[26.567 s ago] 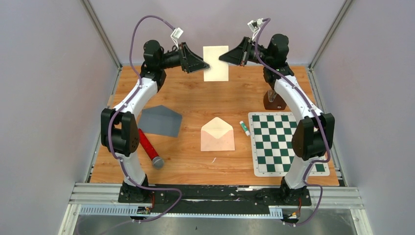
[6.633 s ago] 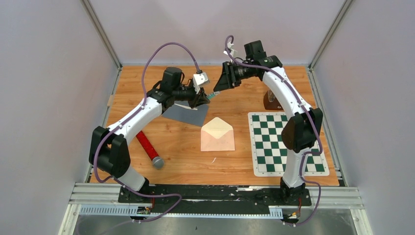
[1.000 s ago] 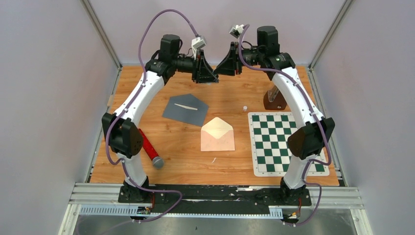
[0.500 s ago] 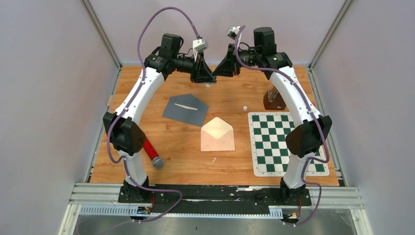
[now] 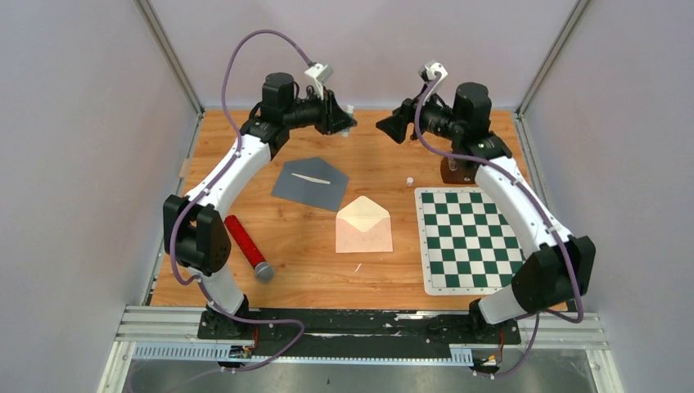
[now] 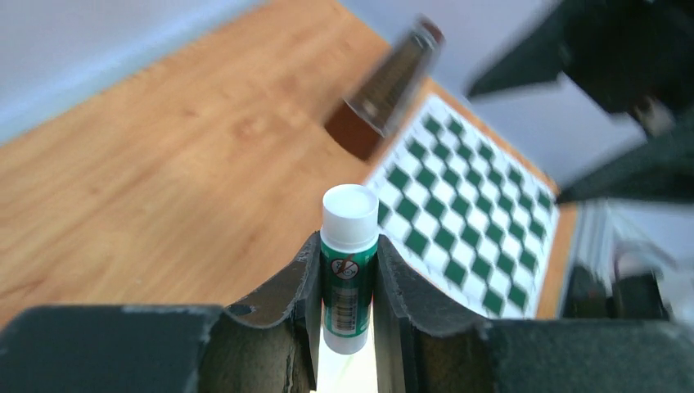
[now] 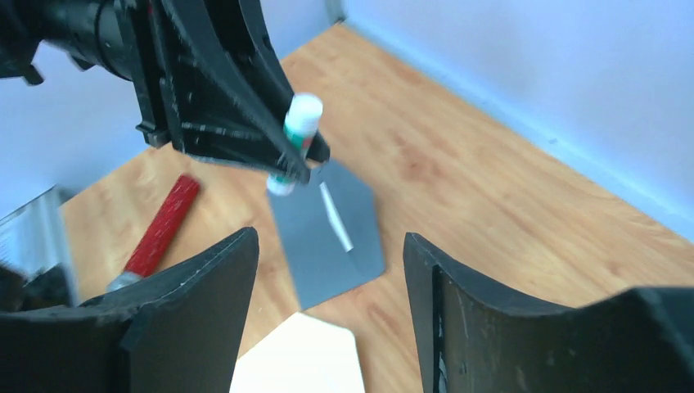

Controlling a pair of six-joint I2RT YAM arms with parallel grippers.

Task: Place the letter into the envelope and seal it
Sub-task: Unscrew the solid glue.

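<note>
A grey envelope (image 5: 311,182) lies flat on the table left of centre. A thin pale strip (image 5: 309,178) shows at its mouth, and the letter is otherwise hidden. My left gripper (image 5: 344,123) hangs high over the back of the table, shut on a green glue stick (image 6: 348,286) whose white end (image 6: 349,215) points up, across the fingers. My right gripper (image 5: 385,127) faces it from the right with a gap between them. Its jaws stand wide apart with nothing in them (image 7: 331,241). In the right wrist view the glue stick (image 7: 296,131) sits above the grey envelope (image 7: 323,262).
A cream envelope (image 5: 364,225) with its flap open lies at the table's centre. A small white piece (image 5: 409,180) sits near the green chessboard mat (image 5: 470,237). A brown stand (image 5: 458,169) is behind the mat. A red cylinder (image 5: 248,247) lies at the left.
My right gripper has opened and drawn back to the right, away from the left gripper. The left gripper has closed on the glue stick.
</note>
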